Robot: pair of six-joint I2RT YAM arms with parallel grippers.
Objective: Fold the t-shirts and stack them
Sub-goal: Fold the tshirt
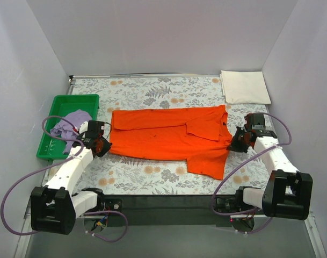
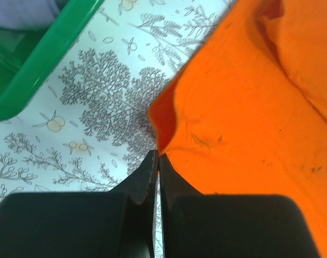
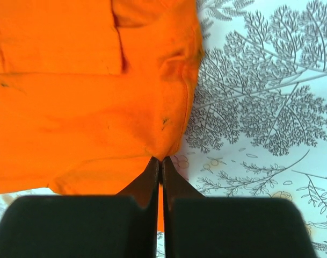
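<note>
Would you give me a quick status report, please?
Left gripper and right gripper both shut on orange t-shirt, opposite ends. Shirt flat mid-table. Lilac t-shirt in green tray, cream t-shirt folded far right; nothing in the way.

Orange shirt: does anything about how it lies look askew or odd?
Yes. The orange shirt is only part folded: one sleeve lies tucked over the body, while a flap juts toward the near edge at its right end, so the outline is uneven. The lilac shirt sits crumpled in the tray.
</note>
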